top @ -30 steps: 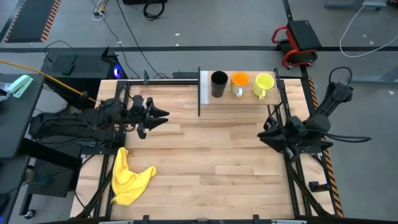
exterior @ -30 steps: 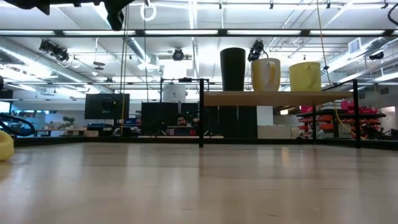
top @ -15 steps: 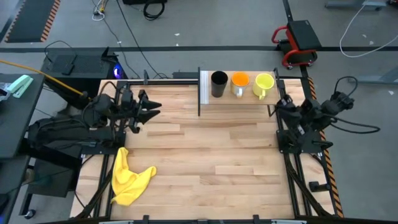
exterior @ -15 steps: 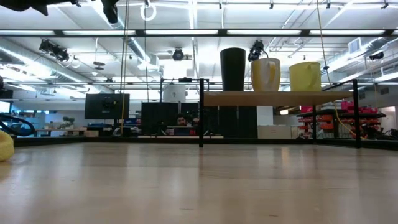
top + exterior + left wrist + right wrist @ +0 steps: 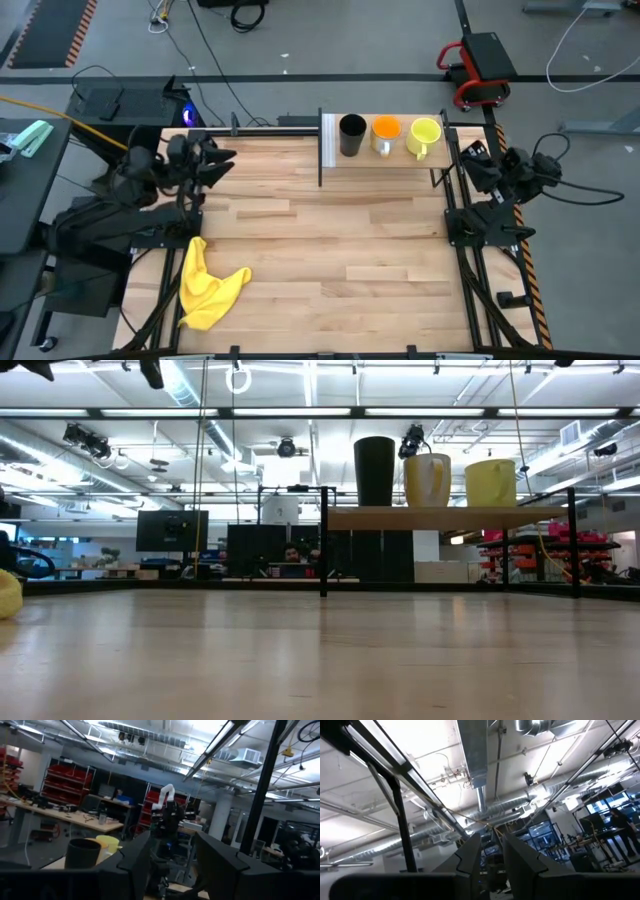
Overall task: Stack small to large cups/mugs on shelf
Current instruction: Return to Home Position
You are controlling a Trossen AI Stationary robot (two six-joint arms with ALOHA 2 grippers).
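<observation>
While the black tumbler [image 5: 352,136], orange mug [image 5: 385,130] and yellow-green mug [image 5: 424,133] are standing on the shelf [image 5: 396,156], your left gripper [image 5: 222,160] and right gripper [image 5: 469,154] are hovering at opposite table [image 5: 330,250] edges — fingers spread.

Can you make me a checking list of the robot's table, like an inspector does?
Surface: striped wooden tabletop, no spills seen.
Job's things: black handleless tumbler, orange mug with pale handle, yellow-green mug upright in a row on the pale wooden shelf board.
Clutter: crumpled yellow cloth at the tabletop's left side.
Grippers: left gripper at the table's left edge, right gripper at its right edge; both open, empty.
Cables: black cables on the floor; a yellow cable at left.
Surroundings: red and black cart beyond the shelf; monitors and a person across the room.
</observation>
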